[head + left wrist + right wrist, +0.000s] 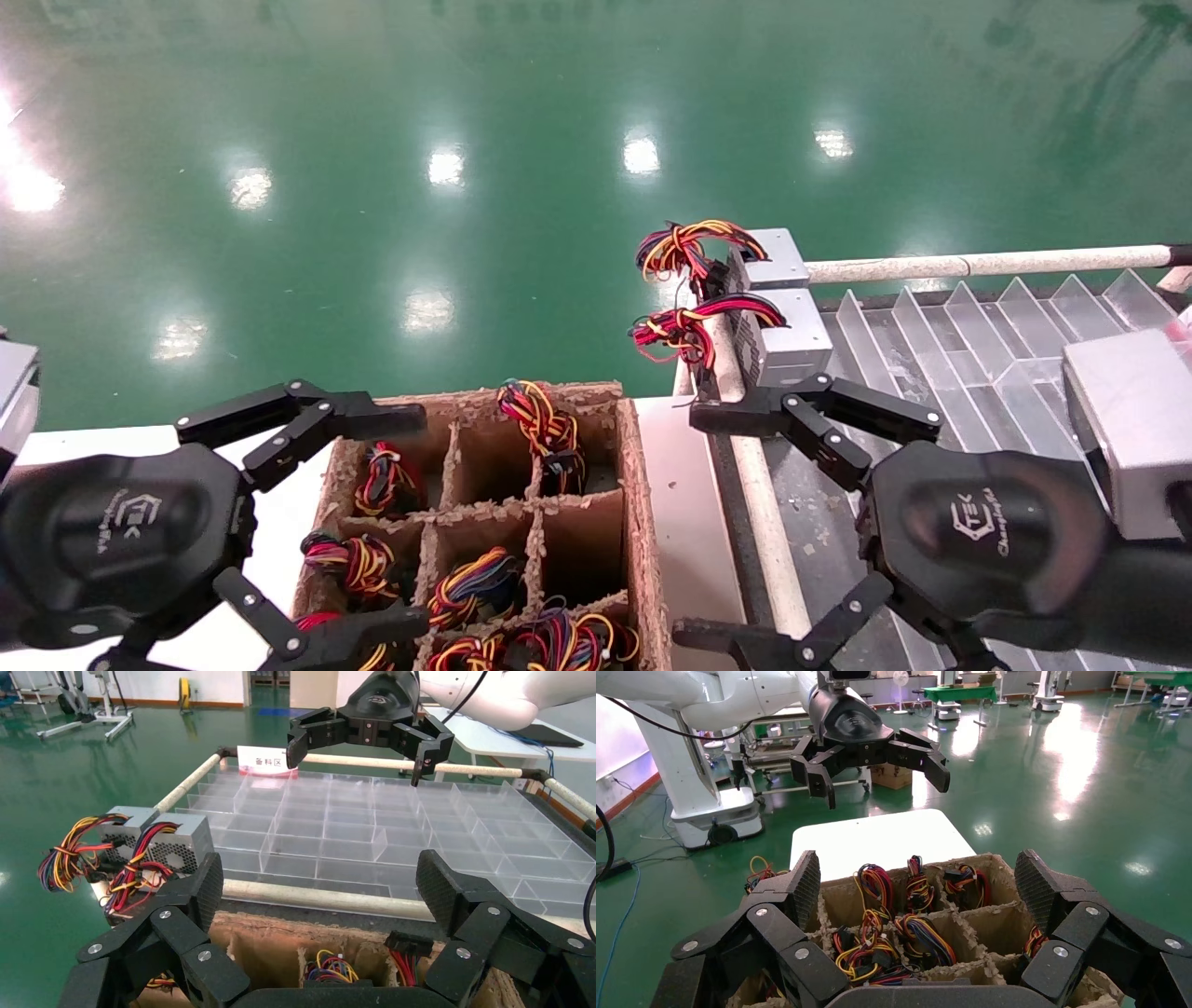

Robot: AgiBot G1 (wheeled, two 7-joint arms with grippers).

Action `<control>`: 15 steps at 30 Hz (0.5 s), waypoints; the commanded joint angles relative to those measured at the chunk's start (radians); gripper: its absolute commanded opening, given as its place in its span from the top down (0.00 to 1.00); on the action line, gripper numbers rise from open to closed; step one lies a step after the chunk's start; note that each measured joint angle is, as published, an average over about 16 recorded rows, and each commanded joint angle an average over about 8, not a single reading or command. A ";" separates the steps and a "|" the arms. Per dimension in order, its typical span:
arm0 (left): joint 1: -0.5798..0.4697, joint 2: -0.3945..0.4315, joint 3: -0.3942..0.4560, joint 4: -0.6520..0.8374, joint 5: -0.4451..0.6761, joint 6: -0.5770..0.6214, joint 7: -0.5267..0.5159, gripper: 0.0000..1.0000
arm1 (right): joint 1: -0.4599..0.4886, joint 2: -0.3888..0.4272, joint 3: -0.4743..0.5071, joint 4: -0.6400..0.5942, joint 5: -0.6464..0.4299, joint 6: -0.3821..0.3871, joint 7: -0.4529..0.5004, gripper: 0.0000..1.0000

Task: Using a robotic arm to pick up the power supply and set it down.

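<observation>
A cardboard crate [643, 522] holds several wire bundles in its cells. The power supply [538, 424] sits in the far right cell. Only its looped red, yellow, orange and black bundle [1034, 945] shows; its metal body is hidden. My left gripper [391, 527] hovers open over the crate's left side, nothing between its fingers [320, 881]. To the right of the crate, my right gripper [698, 522] hovers open and empty over the near left corner of the clear tray [978, 345]; the crate shows beyond its own fingertips [917, 878].
Two other silver boxes stand at the tray's far left corner: one [790, 337] with a mostly red bundle, one [771, 256] whose bundle includes blue wires. A white pipe rail [978, 264] frames the tray. Two crate cells [577, 545] are bare. Green floor lies beyond.
</observation>
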 commanded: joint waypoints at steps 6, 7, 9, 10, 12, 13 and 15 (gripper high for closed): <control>0.000 0.000 0.000 0.000 0.000 0.000 0.000 0.00 | 0.000 0.000 0.000 0.000 0.000 0.000 0.000 0.00; 0.000 0.000 0.000 0.000 0.000 0.000 0.000 0.00 | 0.000 0.000 0.000 0.000 0.000 0.000 0.000 0.00; 0.000 0.000 0.000 0.000 0.000 0.000 0.000 0.00 | 0.000 0.000 0.000 0.000 0.000 0.000 0.000 0.00; 0.000 0.000 0.000 0.000 0.000 0.000 0.000 0.00 | 0.000 0.000 0.000 0.000 0.000 0.000 0.000 0.00; 0.000 0.000 0.000 0.000 0.000 0.000 0.000 0.00 | 0.000 0.000 0.000 0.000 0.000 0.000 0.000 0.00; 0.000 0.000 0.000 0.000 0.000 0.000 0.000 0.00 | 0.000 0.000 0.000 0.000 0.000 0.000 0.000 0.00; 0.000 0.000 0.000 0.000 0.000 0.000 0.000 0.00 | 0.000 0.000 0.000 0.000 0.000 0.000 0.000 0.00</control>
